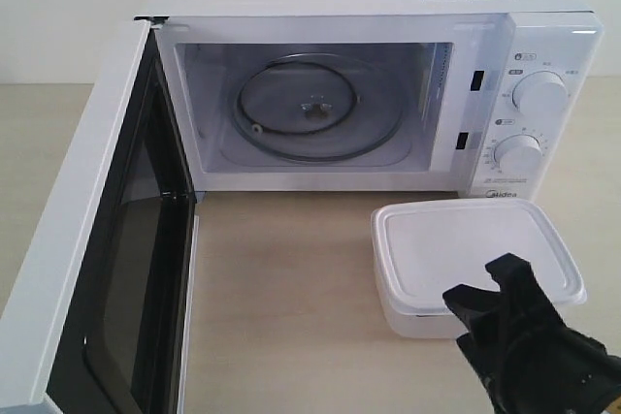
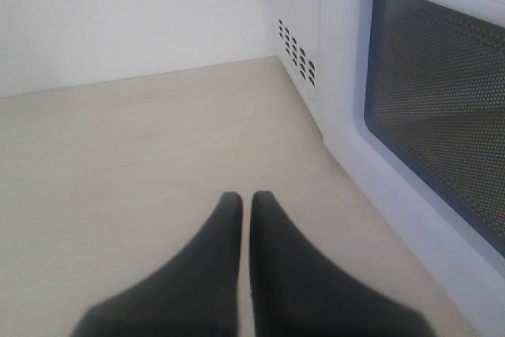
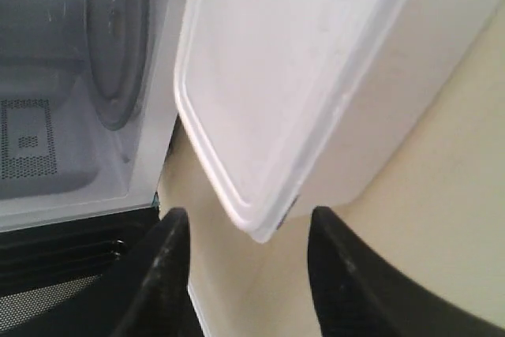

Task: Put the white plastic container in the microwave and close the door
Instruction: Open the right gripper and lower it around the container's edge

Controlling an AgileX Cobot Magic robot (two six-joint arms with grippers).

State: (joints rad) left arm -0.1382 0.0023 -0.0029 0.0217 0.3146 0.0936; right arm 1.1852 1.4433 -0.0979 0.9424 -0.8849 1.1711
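The white plastic container sits on the beige table in front of the microwave, under its dials. The microwave door stands swung wide to the left, showing the glass turntable in the empty cavity. My right gripper is open at the container's near edge, not touching it; the right wrist view shows the container's corner just ahead of the spread fingers. My left gripper is shut on nothing beside the door's outer window.
The table between the open door and the container is bare beige wood. A white wall stands behind the left gripper. Vent holes mark the microwave's side.
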